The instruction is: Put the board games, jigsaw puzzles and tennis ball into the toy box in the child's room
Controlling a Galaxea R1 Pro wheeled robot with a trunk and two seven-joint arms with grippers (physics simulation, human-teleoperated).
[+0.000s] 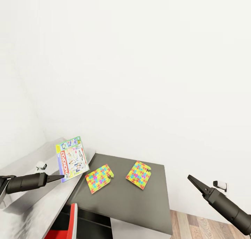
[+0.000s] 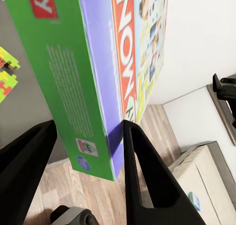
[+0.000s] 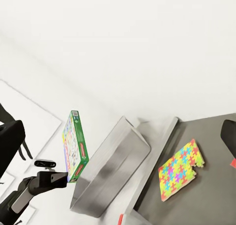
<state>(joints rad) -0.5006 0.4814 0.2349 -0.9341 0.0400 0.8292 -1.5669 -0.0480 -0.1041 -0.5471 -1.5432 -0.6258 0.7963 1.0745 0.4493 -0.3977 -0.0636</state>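
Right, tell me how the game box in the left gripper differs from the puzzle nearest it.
The game box is held up in the air by the left gripper; the puzzle lies flat on the dark desk top.
The game box is a thick carton with printed pictures and lettering; the puzzle is a thin sheet of interlocking coloured pieces.
The game box looks larger than the puzzle.
Both are rectangular and multicoloured.

The left arm reaches in from the side, its gripper [image 1: 60, 178] level, fingers [image 2: 147, 171] clamped on a board game's [image 1: 72, 158] lower edge. The right arm angles upward, its gripper [image 1: 194, 181] wide open, holding nothing.
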